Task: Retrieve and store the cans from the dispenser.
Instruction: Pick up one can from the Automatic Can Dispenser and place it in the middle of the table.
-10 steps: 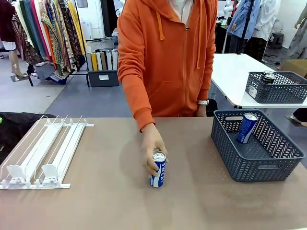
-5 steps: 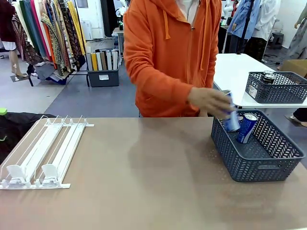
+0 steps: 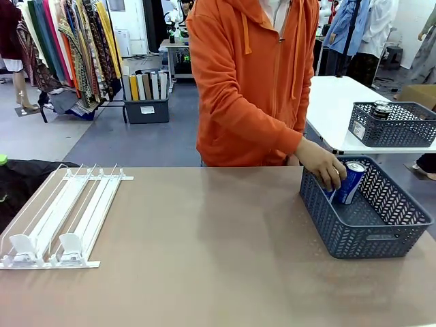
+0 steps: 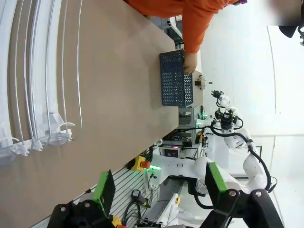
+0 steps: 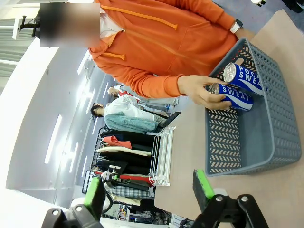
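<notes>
Person's hand (image 3: pixel 323 165) is setting a can (image 5: pixel 233 96) into the basket (image 3: pixel 381 235), beside another can (image 3: pixel 351 181). Both our pincers (image 4: pixel 159 187) (image 5: pixel 147 192) stand apart, empty, well back from the basket. Dispenser (image 3: pixel 58 218) lanes hold nothing for us.

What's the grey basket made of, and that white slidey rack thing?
The grey latticed basket looks like moulded matte plastic, with neat cut-out holes. The sloped rack seems opaque glossy plastic with white lanes; its thin rails look like wire.
</notes>
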You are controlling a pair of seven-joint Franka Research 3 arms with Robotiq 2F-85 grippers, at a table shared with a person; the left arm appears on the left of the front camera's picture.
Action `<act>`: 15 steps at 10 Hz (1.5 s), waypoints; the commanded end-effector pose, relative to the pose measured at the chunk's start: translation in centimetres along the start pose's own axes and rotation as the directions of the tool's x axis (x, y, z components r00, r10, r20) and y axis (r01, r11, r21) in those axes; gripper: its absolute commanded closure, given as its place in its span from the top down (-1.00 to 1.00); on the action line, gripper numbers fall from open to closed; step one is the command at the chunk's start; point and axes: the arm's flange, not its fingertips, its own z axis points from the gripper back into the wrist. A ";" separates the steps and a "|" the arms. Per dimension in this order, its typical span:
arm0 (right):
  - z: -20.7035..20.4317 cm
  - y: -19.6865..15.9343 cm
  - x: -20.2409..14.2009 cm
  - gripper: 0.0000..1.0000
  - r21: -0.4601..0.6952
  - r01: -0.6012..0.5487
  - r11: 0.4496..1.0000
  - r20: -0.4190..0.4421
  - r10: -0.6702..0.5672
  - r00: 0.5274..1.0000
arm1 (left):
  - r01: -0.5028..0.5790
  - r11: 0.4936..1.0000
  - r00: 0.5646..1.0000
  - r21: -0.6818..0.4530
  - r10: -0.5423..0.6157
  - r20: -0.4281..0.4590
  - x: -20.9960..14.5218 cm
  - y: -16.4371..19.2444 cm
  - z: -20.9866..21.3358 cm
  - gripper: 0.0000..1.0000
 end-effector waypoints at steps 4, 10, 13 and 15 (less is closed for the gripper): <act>-0.1 0.1 0.2 1.00 0.011 -0.015 1.000 0.007 0.015 1.000 | 0.018 1.000 1.000 -0.015 -0.018 -0.002 -0.2 0.0 0.0 1.00; -0.1 0.1 0.2 1.00 0.011 -0.015 1.000 0.007 0.015 1.000 | 0.018 1.000 1.000 -0.015 -0.018 -0.002 -0.2 0.0 0.0 1.00; -0.1 0.1 0.2 1.00 0.011 -0.015 1.000 0.007 0.015 1.000 | 0.018 1.000 1.000 -0.015 -0.018 -0.002 -0.2 0.0 0.0 1.00; -0.1 0.1 0.2 1.00 0.011 -0.015 1.000 0.007 0.015 1.000 | 0.018 1.000 1.000 -0.015 -0.018 -0.002 -0.2 0.0 0.0 1.00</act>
